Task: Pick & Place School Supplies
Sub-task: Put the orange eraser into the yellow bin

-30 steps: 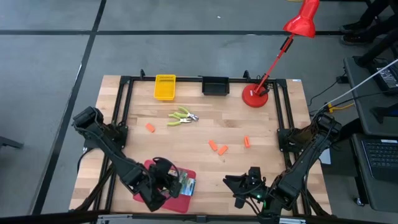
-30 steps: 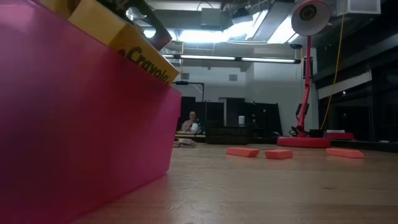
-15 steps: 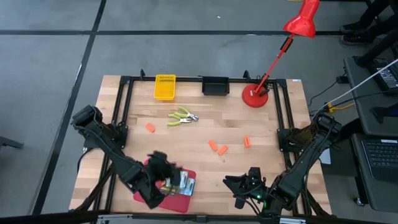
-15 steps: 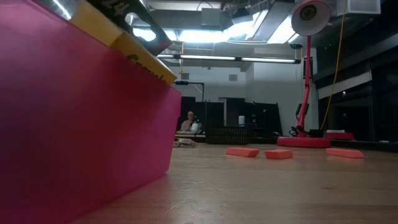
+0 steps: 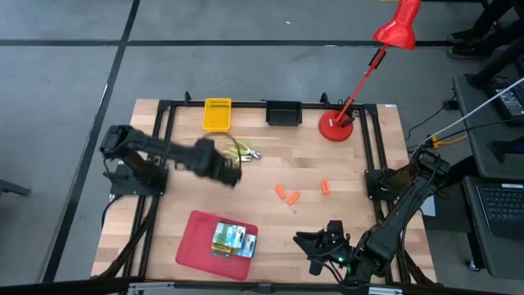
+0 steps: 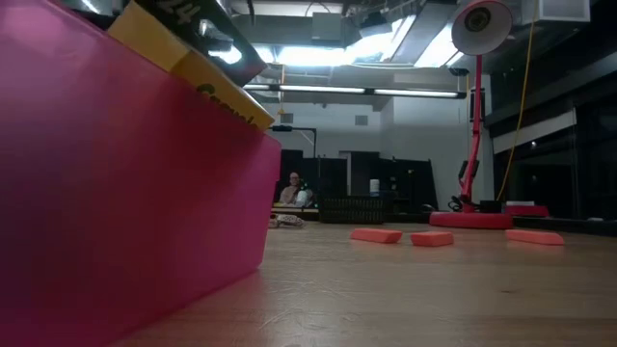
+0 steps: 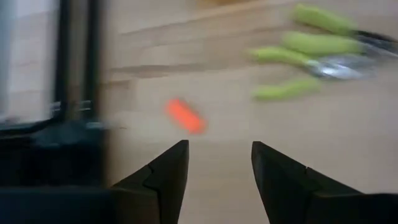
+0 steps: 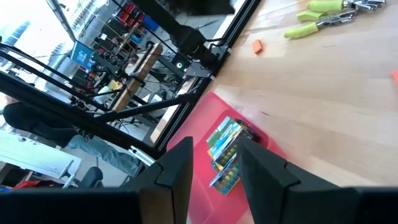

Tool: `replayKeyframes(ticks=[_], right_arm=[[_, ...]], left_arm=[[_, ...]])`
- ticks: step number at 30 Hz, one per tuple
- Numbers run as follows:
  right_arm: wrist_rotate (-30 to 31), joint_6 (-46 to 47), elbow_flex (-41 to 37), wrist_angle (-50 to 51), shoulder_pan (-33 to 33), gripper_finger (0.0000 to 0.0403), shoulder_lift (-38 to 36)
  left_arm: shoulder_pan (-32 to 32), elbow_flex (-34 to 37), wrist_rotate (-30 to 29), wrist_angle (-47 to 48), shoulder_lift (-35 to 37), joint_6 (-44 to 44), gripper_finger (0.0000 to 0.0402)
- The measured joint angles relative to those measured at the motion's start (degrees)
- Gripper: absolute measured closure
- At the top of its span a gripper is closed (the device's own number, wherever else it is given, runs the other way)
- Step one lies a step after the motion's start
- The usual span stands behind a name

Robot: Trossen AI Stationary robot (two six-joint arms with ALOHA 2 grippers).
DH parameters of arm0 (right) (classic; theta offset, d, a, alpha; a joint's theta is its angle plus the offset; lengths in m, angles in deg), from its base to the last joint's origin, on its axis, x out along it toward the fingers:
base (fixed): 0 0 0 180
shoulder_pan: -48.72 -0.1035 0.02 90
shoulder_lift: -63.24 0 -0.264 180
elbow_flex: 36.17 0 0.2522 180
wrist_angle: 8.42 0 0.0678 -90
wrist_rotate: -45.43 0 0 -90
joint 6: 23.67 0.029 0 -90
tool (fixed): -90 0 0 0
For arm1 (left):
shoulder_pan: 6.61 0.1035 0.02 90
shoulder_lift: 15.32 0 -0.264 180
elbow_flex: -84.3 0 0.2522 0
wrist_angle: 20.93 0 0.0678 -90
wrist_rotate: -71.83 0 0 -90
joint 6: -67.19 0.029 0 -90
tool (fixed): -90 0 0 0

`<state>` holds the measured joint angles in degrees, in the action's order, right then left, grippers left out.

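Green-and-yellow crayon boxes (image 5: 233, 238) lie tilted in the red tray (image 5: 196, 246) at the table's near left; they also show in the right wrist view (image 8: 227, 149). Green-handled implements with metal tips (image 5: 244, 151) lie on the table at the far middle. My left gripper (image 5: 223, 170) hovers open and empty just near-left of them; its wrist view shows its fingers (image 7: 219, 155) above the wood, an orange piece (image 7: 185, 116) and the implements (image 7: 311, 56) ahead. Three more orange pieces (image 5: 286, 194) lie mid-table. My right gripper (image 5: 315, 246) rests open at the near edge.
A yellow box (image 5: 217, 115), a black box (image 5: 284, 112) and the red lamp's base (image 5: 336, 127) stand along the far edge. A black frame (image 5: 160, 147) borders the table's sides. In the low view the tray's wall (image 6: 125, 212) fills the left.
My left gripper has moved off the tray and swung toward the table's far edge, stopping by the green-handled implements. The crayon boxes stay behind in the tray; the one seen in the low view has settled slightly lower.
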<state>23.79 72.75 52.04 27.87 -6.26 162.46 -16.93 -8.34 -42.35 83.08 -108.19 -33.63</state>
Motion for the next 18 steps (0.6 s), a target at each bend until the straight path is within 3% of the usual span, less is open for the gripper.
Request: replayKeyframes(ticks=[4, 12, 18], right_arm=[[0.84, -1.55, 0.01, -1.65, -0.04, 0.0275, 0.02], [1.76, -3.91, 0.02, -4.06, -0.46, 0.0275, 0.04], [1.94, -3.91, 0.02, -3.88, -0.46, 0.0275, 0.04]], left_arm=[[9.85, 2.48, 1.62, -2.52, 2.49, 4.69, 0.0226], [19.21, 10.18, -1.19, -10.46, 9.48, -5.20, 0.0231], [22.19, 18.17, 4.43, -10.93, 13.40, -15.47, 0.0231]])
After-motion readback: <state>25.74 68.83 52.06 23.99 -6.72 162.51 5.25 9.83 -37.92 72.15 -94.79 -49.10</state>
